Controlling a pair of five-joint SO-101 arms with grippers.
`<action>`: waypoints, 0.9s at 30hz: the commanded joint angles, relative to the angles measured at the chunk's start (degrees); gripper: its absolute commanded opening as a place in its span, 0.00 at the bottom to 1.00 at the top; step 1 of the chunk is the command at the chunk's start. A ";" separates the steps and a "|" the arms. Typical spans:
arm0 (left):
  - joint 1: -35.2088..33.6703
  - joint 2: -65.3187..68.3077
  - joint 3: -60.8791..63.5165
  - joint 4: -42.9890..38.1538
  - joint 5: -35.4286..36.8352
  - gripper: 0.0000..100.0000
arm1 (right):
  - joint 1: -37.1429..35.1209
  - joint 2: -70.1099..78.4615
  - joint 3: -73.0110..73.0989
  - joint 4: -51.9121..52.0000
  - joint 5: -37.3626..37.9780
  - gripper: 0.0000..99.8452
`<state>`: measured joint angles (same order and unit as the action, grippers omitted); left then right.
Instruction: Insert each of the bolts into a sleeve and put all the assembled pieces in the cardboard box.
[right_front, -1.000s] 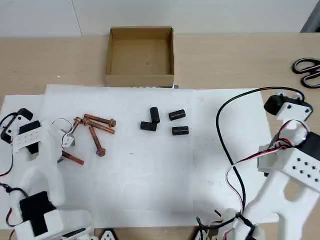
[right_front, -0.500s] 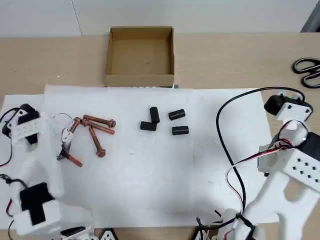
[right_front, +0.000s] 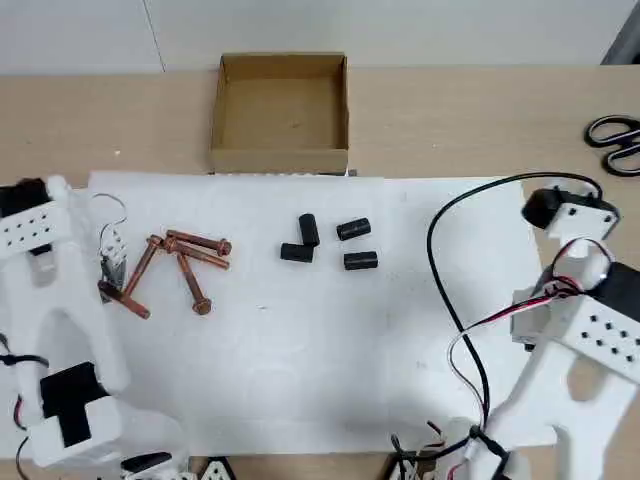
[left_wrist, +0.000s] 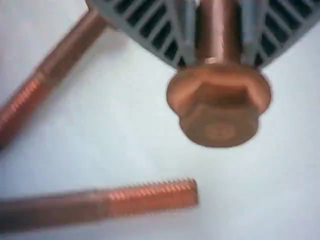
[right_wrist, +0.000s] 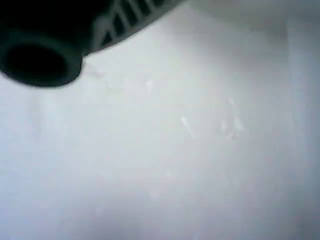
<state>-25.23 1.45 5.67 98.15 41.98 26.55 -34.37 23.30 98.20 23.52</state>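
Held one bolt (left_wrist: 218, 105) clamped by its shank in the left pincer (left_wrist: 218, 37), well short of the cardboard box (right_front: 280, 160), off to its left-arm side. Risked twisting it in so narrow a grip, or knocking the loose bolts (right_front: 198, 243) just beside when heading for the sleeves (right_front: 353, 230) nearer the box. Saw hex head and clamped shank from the left wrist; saw box and sleeves from high instead. Saw a black sleeve in the right pincer.

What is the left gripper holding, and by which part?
A copper bolt, clamped on its shank just behind the head.
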 joint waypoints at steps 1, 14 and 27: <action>2.81 -0.44 -4.62 2.20 0.09 0.00 | -2.24 -1.98 -0.26 1.10 0.44 0.00; 13.98 -19.78 -8.13 0.53 -8.62 0.00 | -21.49 -1.98 -2.99 1.01 -4.57 0.00; 22.51 -42.29 -8.22 2.20 -20.40 0.00 | -29.49 -15.25 -13.45 1.45 -6.33 0.00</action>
<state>-4.48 -32.13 0.04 99.74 24.92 -2.46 -41.85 12.31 98.46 17.89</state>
